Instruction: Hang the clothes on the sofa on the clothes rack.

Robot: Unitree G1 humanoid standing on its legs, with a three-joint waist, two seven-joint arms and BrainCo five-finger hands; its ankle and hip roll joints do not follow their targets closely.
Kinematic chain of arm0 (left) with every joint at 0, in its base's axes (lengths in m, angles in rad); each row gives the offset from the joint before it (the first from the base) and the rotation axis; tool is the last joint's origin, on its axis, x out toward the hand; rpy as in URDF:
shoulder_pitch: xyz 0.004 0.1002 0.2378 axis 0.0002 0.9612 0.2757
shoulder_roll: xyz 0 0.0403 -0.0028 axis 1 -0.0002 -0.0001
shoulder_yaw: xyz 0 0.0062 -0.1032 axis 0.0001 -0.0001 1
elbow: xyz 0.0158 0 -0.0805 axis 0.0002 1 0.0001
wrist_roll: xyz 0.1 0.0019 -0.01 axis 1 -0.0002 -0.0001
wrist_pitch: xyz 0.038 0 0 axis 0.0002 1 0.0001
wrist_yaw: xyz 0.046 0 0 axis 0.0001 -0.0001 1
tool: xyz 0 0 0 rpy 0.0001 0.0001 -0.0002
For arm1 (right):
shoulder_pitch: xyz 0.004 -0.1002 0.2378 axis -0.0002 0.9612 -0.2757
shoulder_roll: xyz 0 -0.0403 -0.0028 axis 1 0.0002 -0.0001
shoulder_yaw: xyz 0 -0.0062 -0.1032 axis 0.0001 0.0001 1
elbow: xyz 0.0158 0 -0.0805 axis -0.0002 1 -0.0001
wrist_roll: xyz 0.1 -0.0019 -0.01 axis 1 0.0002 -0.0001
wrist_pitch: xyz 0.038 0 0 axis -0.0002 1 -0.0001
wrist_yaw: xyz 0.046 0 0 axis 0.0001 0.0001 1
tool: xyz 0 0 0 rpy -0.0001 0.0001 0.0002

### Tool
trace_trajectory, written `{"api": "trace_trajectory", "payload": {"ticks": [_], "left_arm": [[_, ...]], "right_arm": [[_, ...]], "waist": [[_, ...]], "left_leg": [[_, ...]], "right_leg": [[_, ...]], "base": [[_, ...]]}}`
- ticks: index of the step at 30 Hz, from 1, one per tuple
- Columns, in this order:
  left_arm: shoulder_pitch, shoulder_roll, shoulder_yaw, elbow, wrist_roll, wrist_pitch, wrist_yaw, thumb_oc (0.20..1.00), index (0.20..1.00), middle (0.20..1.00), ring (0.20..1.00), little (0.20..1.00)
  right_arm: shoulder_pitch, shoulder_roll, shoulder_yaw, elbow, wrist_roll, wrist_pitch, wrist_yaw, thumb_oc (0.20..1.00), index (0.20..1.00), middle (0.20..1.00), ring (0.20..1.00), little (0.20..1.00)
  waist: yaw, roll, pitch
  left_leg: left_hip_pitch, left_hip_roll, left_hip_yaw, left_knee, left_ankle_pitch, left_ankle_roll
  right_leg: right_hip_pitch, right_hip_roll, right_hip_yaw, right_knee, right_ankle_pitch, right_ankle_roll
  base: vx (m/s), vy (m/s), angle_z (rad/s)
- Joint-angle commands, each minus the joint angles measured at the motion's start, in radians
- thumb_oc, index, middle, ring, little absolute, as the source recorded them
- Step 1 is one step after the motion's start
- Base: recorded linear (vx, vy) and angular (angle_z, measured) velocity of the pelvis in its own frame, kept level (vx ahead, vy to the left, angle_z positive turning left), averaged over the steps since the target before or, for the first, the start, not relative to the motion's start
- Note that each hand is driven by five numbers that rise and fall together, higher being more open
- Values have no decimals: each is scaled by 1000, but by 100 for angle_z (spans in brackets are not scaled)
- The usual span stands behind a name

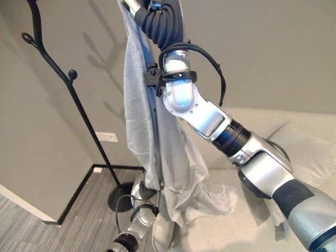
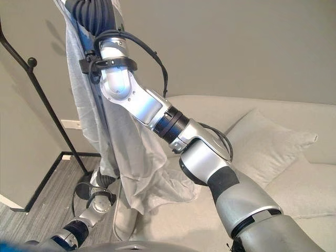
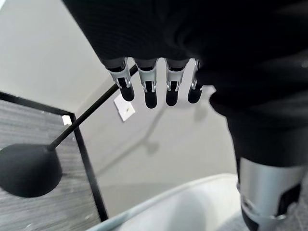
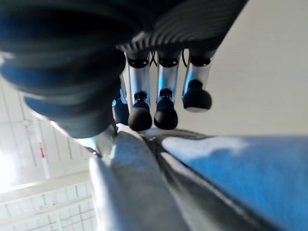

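Sofa, pale, is the biggest thing I see; it sits well below my raised right arm, with a cushion lying on its seat.

Clothes rack, black, stands off to the left of the raised arm, its round base on the grey floor near the wall. Its branches with knob ends carry nothing that I can see.

The garment, light grey, hangs in a long drape from up at my right hand down to the sofa's front edge, where its lower hem bunches on the seat. It is off the rack, just beside it and apart from the pole.

Right hand: in its wrist view the dark fingertips are curled down onto a fold of the grey cloth, which bunches right beneath them. I read it as clamped on the garment, holding it up high.

Left hand: low, near the rack's base, fingers straight and side by side, holding nothing.
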Motion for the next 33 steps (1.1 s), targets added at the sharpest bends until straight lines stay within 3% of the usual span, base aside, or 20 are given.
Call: {"api": "trace_trajectory", "payload": {"ticks": [1, 2, 8, 16, 30, 31, 32, 33], "left_arm": [[-134, 2, -34, 58, -26, -78, 13, 1000, 1000, 1000, 1000, 1000], [-135, -8, -37, 15, -101, -101, -22, 1000, 1000, 1000, 1000, 1000], [-94, -36, -69, -111, -242, -140, -162, 1000, 1000, 1000, 1000, 1000], [-156, -133, -135, -139, -369, -153, -224, 1000, 1000, 1000, 1000, 1000], [-276, -296, -194, 195, -360, -47, -250, 1000, 1000, 1000, 1000, 1000], [-281, -306, -193, 214, -363, -40, -254, 871, 871, 871, 871, 871], [-281, -306, -193, 214, -363, -41, -254, 426, 426, 426, 426, 426], [-283, -310, -193, 212, -377, -41, -256, 200, 200, 200, 200, 200]], "right_arm": [[-171, 36, -17, 98, 27, -57, -27, 200, 200, 200, 200, 200], [-183, 35, -20, 92, 27, -50, -26, 200, 200, 200, 200, 200], [-197, 65, -39, 122, 13, -26, -13, 200, 200, 200, 200, 200], [-101, 137, -15, -36, 2, -16, 39, 200, 200, 200, 200, 200], [-40, 156, 9, -210, 71, -48, 78, 200, 200, 200, 200, 200], [-40, 158, 8, -221, 81, -49, 81, 200, 200, 200, 200, 200], [-40, 158, 8, -221, 81, -49, 81, 200, 200, 200, 200, 200], [-35, 161, 15, -228, 82, -46, 81, 200, 200, 200, 200, 200]], "waist": [[29, -47, -20], [32, -50, -21], [51, -53, -20], [33, -40, -8], [-34, -43, -4], [-40, -43, -3], [-40, -42, -3], [-43, -41, -1]], "left_leg": [[-47, 48, -39, 7, -6, -54], [-50, 47, -43, 7, -6, -53], [-55, 42, -57, 7, -3, -47], [-63, 35, -64, 7, -4, -43], [-50, 43, -41, 7, -14, -41], [-50, 45, -38, 7, -14, -41], [-50, 45, -38, 7, -14, -41], [-47, 46, -36, 7, -14, -40]], "right_leg": [[-55, 18, -21, 19, 28, -52], [-53, 19, -23, 18, 28, -52], [-50, 21, -33, 21, 25, -56], [-54, 17, -37, 25, 24, -58], [-68, 14, -15, 44, 20, -58], [-70, 13, -12, 45, 20, -58], [-70, 13, -12, 45, 20, -58], [-73, 13, -10, 49, 20, -59]], "base": [[-5, -2, 3], [-4, -6, 6], [2, -9, 4], [-14, 0, 6], [-2, 2, -4], [0, -3, -4], [0, 0, 0], [0, 0, 0]]}}
